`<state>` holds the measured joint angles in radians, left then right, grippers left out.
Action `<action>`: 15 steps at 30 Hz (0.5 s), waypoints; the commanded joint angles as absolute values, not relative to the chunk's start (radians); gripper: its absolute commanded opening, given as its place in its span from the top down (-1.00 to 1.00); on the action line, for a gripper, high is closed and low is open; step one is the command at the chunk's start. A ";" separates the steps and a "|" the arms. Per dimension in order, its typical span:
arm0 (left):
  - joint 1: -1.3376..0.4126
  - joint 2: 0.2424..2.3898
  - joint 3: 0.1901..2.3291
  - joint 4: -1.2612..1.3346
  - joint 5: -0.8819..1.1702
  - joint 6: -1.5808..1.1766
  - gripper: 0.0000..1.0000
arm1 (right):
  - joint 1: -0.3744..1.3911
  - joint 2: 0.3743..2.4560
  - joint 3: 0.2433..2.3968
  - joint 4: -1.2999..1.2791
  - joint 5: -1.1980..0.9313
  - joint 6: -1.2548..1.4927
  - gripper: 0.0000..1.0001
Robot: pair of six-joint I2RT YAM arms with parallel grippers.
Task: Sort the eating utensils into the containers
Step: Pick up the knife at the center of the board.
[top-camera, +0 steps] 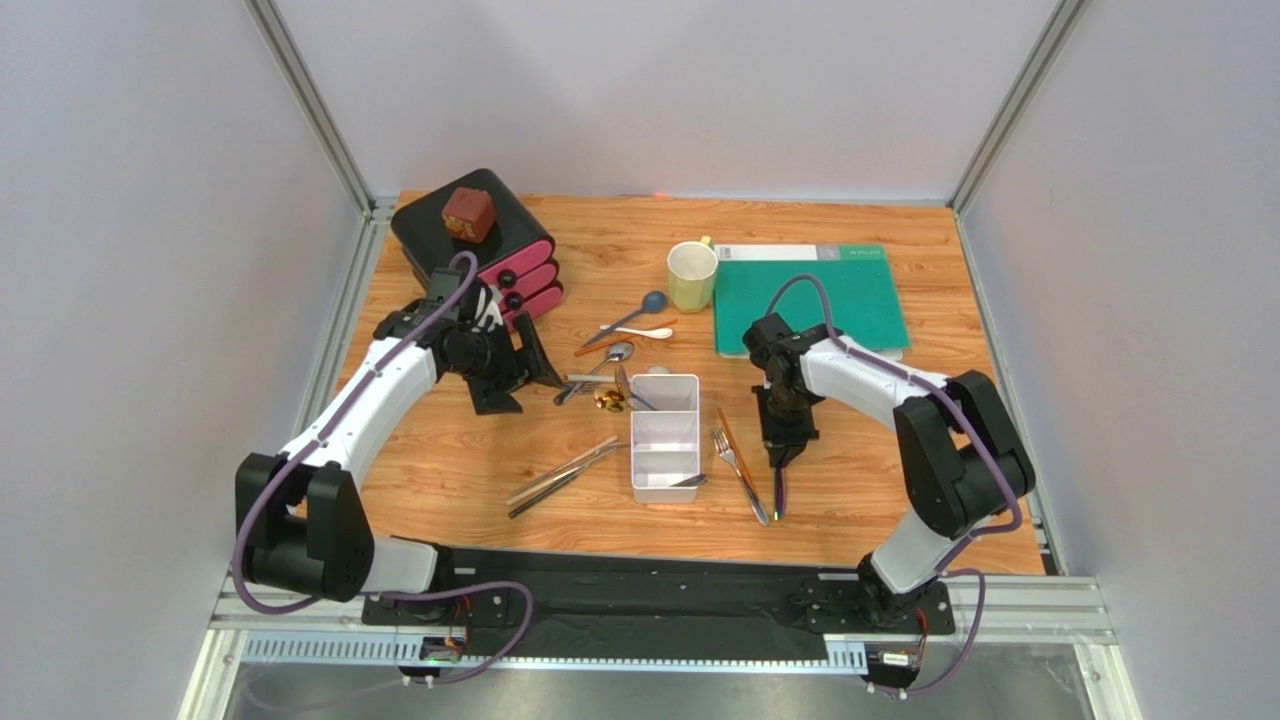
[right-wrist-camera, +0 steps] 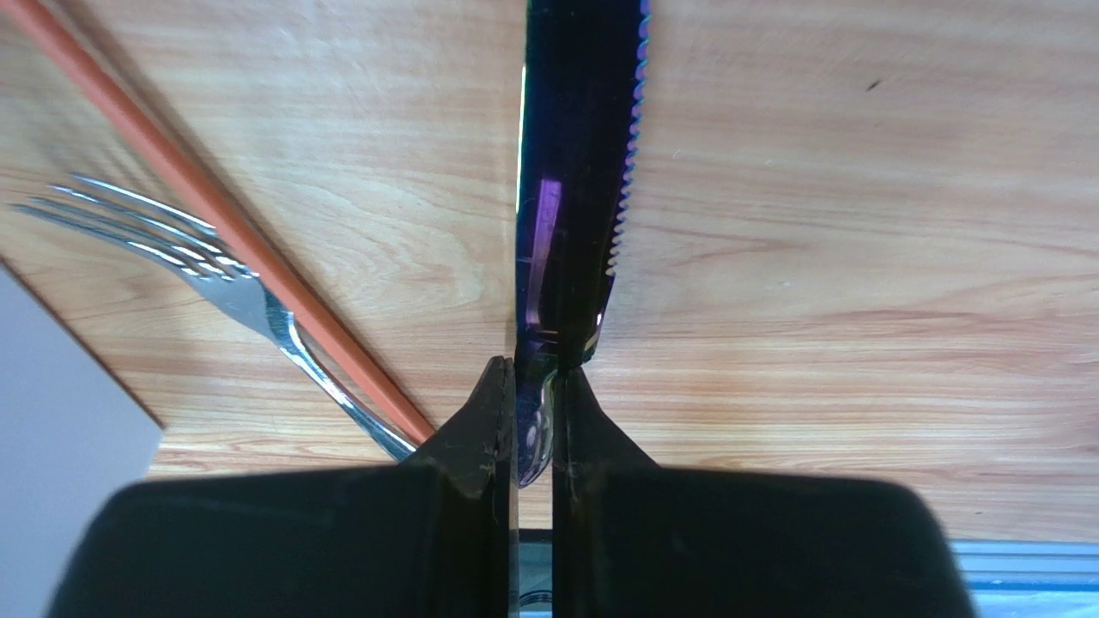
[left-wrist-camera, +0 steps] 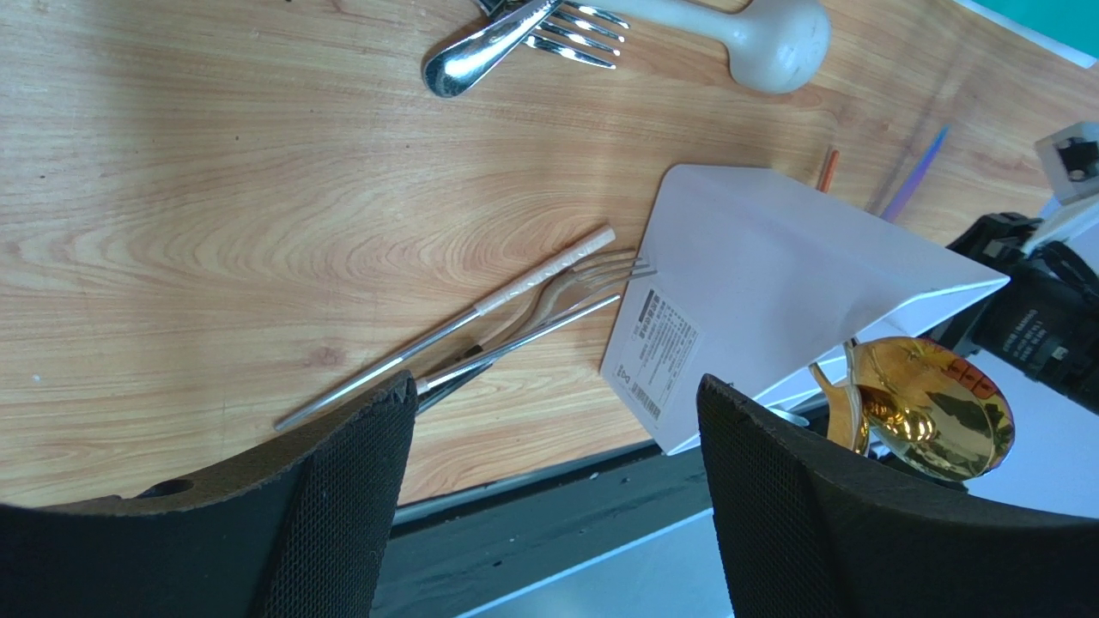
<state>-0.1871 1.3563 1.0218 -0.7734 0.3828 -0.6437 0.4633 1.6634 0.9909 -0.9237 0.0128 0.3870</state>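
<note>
My right gripper (top-camera: 781,447) (right-wrist-camera: 534,374) is shut on the handle of an iridescent purple knife (right-wrist-camera: 574,193) (top-camera: 778,495), low over the wood right of the white divided tray (top-camera: 666,435). A silver fork (right-wrist-camera: 194,258) (top-camera: 736,465) and an orange-brown chopstick (right-wrist-camera: 219,219) lie beside it. My left gripper (top-camera: 519,375) (left-wrist-camera: 556,381) is open and empty, left of the tray (left-wrist-camera: 800,296). A gold spoon (left-wrist-camera: 935,412) (top-camera: 609,398) lies at the tray's far end. Silver chopsticks and a fork (left-wrist-camera: 516,322) (top-camera: 564,477) lie left of the tray. A blue spoon (top-camera: 649,305), a white spoon (top-camera: 649,333) (left-wrist-camera: 761,32) and a silver spoon (top-camera: 609,360) lie further back.
A black box with pink drawers (top-camera: 481,248), with a brown cube (top-camera: 467,213) on top, stands at the back left. A pale yellow mug (top-camera: 691,275) and a green mat (top-camera: 809,297) are at the back right.
</note>
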 commanded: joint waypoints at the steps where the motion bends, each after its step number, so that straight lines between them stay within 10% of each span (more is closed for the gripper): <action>1: -0.181 1.364 1.046 -0.764 0.385 -0.620 -0.69 | 0.462 1.588 1.072 -0.920 0.064 0.345 1.00; 15: -0.181 1.367 1.042 -0.758 0.387 -0.620 -0.69 | 0.520 1.471 1.307 -0.939 0.015 0.259 1.00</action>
<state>-0.1871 1.3701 1.0218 -0.7731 0.3828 -0.6399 0.4751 1.5276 1.1881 -0.9382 0.0284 0.3099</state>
